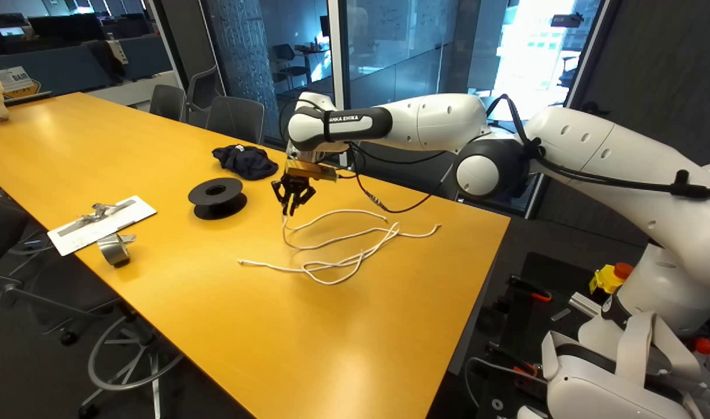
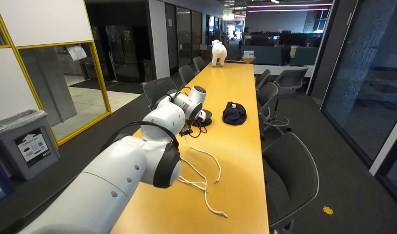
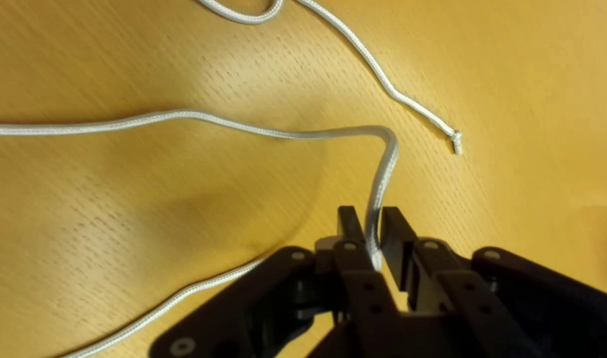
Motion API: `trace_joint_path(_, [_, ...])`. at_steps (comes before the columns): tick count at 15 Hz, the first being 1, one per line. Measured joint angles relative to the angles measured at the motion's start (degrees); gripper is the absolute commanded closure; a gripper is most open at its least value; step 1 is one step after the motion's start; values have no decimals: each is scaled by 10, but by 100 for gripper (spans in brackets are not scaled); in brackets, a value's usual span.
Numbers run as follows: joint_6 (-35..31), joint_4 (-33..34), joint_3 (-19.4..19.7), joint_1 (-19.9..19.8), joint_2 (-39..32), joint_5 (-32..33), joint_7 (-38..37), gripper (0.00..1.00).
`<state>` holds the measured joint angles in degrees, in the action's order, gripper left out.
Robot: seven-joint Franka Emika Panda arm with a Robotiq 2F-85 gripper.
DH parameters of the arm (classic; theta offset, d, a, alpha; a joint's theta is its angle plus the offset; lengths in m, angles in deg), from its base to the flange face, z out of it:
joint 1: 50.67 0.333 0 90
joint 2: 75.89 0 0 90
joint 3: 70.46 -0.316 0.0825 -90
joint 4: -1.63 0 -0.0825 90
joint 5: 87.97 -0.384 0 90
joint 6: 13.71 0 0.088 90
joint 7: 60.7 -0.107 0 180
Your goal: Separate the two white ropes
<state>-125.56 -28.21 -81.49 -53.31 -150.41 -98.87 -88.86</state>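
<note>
The white ropes lie as limp cords on the table. In an exterior view, strands cross in a tangle point(image 1: 378, 247), and it is unclear which end belongs to which rope. My gripper point(image 1: 289, 209) is above the table at the ropes' far side. In the wrist view, my gripper point(image 3: 368, 219) has its fingers close together around one white rope point(image 3: 283, 133), which rises off the table into them. Another strand of rope point(image 3: 219, 279) runs behind the left finger. A separate strand point(image 3: 373, 62) ends in a knot. In an exterior view, the arm hides part of the ropes point(image 2: 211, 154).
A black spool point(image 1: 215, 195) and a dark cloth point(image 1: 247, 162) are beside the gripper on the yellow table point(image 1: 285, 331). A tape roll point(image 1: 114, 250) and a white-grey board point(image 1: 102, 227) are near the table's long edge. A black cable hangs from the arm close to the ropes.
</note>
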Motion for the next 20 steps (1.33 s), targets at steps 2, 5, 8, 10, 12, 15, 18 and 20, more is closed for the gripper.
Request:
trace_joint_path(2, [0, 0, 0, 0, -1, 0, -5, 34])
trace_joint_path(5, [0, 0, 0, 0, -1, 0, -10, 12])
trace_joint_path(8, [8, 1, 0, 0, -1, 1, -11, 0])
trace_joint_path(10, [36, 5, 1, -1, -1, 3, -11, 0])
trace_joint_path(12, [84, 10, 3, -5, 4, 5, -11, 0])
trace_joint_path(15, [182, 11, 3, -15, 23, 6, -10, 0])
trace_joint_path(18, [267, 11, 2, -19, 41, 6, -5, 0])
trace_joint_path(20, [304, 11, 1, -18, 46, 6, -2, 0])
